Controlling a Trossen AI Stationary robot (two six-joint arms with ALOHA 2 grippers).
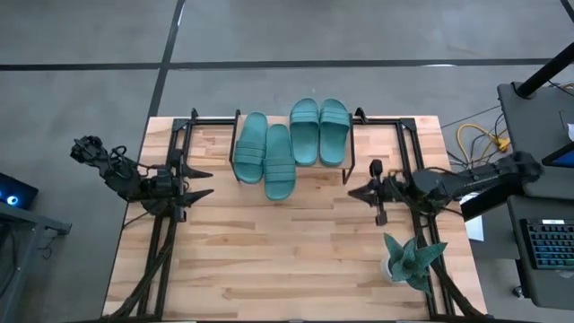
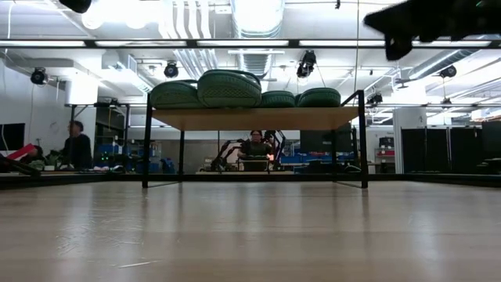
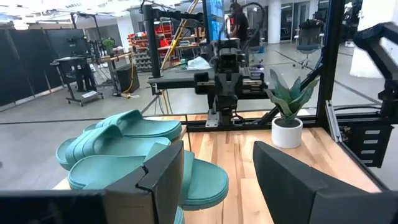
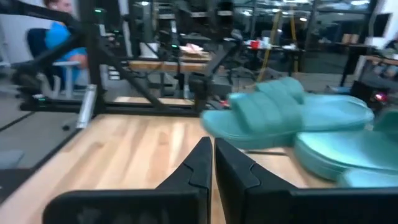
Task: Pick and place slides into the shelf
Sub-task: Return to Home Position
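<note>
slides, all four, lie on the shelf at the table's 12 o'clock. left gripper waits at 9 o'clock, jaws spread. the second slide overhangs toward 6 o'clock; a knock to the shelf could tip it off. right gripper is at 3 o'clock, jaws pressed together.

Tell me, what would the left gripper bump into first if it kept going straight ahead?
Probably the slide sticking out past the front edge of the shelf: its end lies in line with the left gripper. Height is unclear; if it cleared that, the right gripper comes next.
</note>
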